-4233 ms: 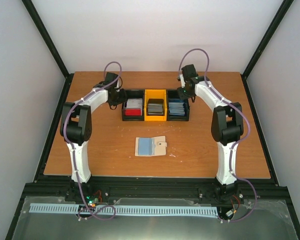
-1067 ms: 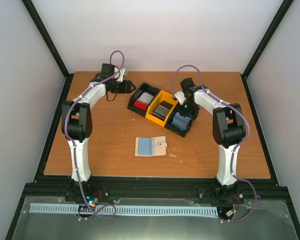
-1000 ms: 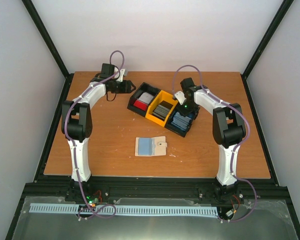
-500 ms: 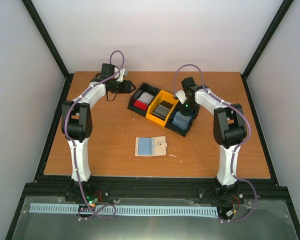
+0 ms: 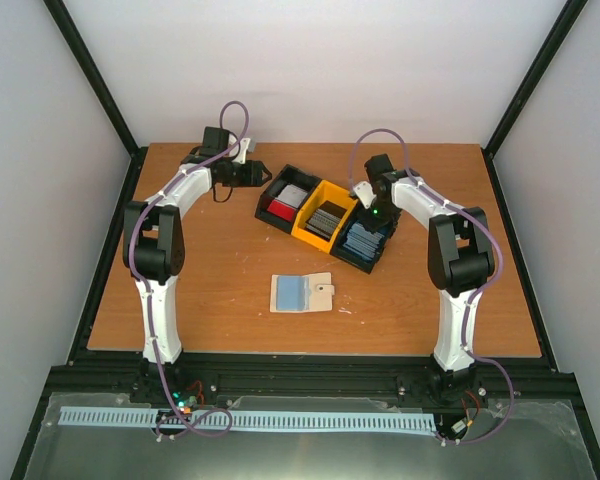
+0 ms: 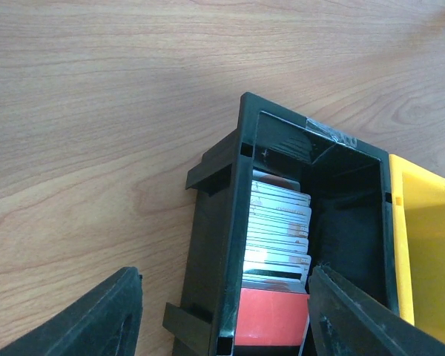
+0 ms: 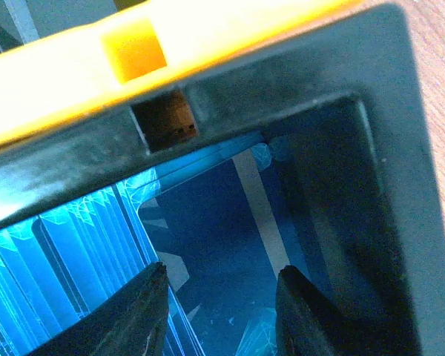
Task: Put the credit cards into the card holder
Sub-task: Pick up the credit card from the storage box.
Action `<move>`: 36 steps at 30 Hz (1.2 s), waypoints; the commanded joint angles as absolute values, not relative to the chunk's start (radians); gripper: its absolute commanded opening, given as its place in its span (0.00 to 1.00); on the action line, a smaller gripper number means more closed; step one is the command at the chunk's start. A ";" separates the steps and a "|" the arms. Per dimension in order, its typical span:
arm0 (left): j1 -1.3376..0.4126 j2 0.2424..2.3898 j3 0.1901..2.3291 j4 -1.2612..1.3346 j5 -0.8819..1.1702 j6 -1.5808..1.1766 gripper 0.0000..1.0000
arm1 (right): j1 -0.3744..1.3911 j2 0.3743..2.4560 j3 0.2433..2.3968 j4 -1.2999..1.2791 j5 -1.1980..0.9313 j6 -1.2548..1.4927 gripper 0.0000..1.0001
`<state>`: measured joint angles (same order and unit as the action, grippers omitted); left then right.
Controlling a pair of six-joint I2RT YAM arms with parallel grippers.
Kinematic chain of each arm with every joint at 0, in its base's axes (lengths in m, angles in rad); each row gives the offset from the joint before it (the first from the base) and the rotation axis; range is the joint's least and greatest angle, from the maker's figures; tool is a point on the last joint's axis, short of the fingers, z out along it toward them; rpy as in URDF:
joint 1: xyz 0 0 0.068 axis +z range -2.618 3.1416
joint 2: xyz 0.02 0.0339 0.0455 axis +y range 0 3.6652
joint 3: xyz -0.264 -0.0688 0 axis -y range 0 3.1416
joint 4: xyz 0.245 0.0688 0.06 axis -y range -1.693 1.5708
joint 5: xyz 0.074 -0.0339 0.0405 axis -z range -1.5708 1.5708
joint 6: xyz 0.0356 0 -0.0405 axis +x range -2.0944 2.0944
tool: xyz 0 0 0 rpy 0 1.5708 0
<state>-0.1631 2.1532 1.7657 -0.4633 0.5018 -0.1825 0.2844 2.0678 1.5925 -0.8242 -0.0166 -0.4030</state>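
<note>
The card holder point(image 5: 316, 294) lies open at mid-table, and its left half shows pale blue. The credit cards stand in a three-bin tray point(image 5: 298, 174): silver-and-red ones point(image 5: 288, 201) point(image 6: 278, 236), dark grey ones point(image 5: 323, 219) and blue ones point(image 5: 361, 240) point(image 7: 81, 237). My left gripper point(image 5: 256, 175) point(image 6: 226, 326) is open at the tray's back-left end. It hovers just outside the black bin's side wall, and neither finger is over the silver-and-red cards. My right gripper point(image 5: 369, 214) point(image 7: 219, 315) is open and reaches down into the blue bin. A dark blue card face shows between its fingers.
The tray sits turned at an angle, running from back left to front right. Its yellow middle bin point(image 6: 430, 245) point(image 7: 133, 52) borders both black bins. Bare wood point(image 5: 210, 270) surrounds the card holder. Black frame rails point(image 5: 110, 250) edge the table.
The tray has swung from straight to angled since the oldest frame. Over the last second the right gripper shifted slightly toward the back right; the left arm kept still.
</note>
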 commanded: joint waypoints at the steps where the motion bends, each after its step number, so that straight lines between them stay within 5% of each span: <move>1: -0.162 2.145 1.766 -0.445 0.515 -0.170 0.63 | 0.272 2.033 1.610 -0.834 -0.022 -0.405 0.40; 17: -0.161 2.144 1.764 -0.445 0.518 -0.169 0.63 | 0.256 2.045 1.642 -0.840 -0.011 -0.373 0.40; 24: -0.161 2.139 1.760 -0.445 0.516 -0.172 0.63 | 0.256 2.042 1.633 -0.814 0.047 -0.359 0.27; 36: -0.161 2.130 1.747 -0.436 0.518 -0.181 0.62 | 0.257 2.019 1.605 -0.742 0.106 -0.362 0.24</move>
